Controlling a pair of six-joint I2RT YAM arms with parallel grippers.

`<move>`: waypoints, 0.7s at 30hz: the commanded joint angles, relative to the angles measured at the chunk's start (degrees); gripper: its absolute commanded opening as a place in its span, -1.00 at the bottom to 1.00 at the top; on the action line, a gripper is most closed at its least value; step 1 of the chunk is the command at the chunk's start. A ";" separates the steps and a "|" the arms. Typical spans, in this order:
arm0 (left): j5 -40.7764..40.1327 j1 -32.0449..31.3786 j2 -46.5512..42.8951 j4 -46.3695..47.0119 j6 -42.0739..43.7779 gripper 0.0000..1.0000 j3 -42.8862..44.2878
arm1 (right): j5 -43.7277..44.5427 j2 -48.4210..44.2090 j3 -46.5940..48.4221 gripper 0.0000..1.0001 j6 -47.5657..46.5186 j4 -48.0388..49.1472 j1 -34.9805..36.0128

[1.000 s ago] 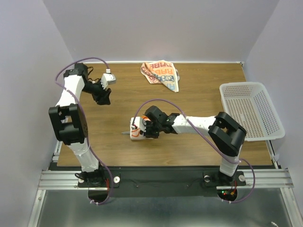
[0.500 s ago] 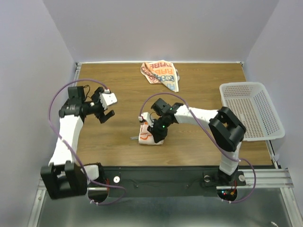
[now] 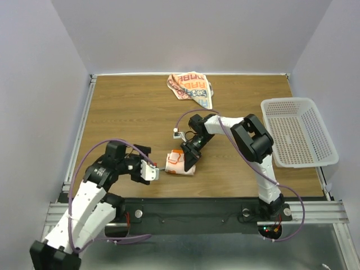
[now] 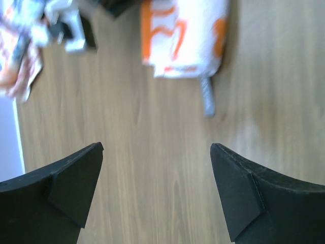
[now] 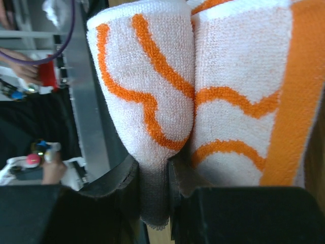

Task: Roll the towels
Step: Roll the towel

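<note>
A partly rolled white towel with orange lines (image 3: 179,163) lies near the table's front middle. My right gripper (image 3: 185,156) is shut on a fold of it; the wrist view shows the fold (image 5: 147,101) pinched between the fingers (image 5: 155,193). My left gripper (image 3: 152,167) is open and empty, just left of this towel and apart from it. Its wrist view shows the roll (image 4: 185,35) ahead of the open gripper (image 4: 157,190), with a grey tag (image 4: 207,99) sticking out. The second towel (image 3: 191,87), with blue lettering, lies crumpled at the back middle.
A white perforated basket (image 3: 306,112) stands at the right edge of the wooden table (image 3: 129,112). The crumpled towel also shows at the top left of the left wrist view (image 4: 18,56). Purple cables loop over both arms.
My left arm has swung from the back left down to the front, ending beside the rolled towel. My right gripper has turned and shifted the towel slightly toward the front right.
</note>
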 commanded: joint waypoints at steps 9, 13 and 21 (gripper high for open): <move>-8.15 -28.33 23.49 11.00 -21.34 0.75 8.02 | -0.93 7.44 3.04 -0.96 0.71 -5.48 -2.89; -11.92 -33.61 28.93 16.79 -26.18 0.74 9.69 | -1.20 8.49 3.74 -0.92 1.15 -6.01 -3.42; -26.14 -39.42 31.06 29.28 -24.25 0.70 4.51 | -4.36 12.35 6.73 -0.90 0.54 -10.13 -4.82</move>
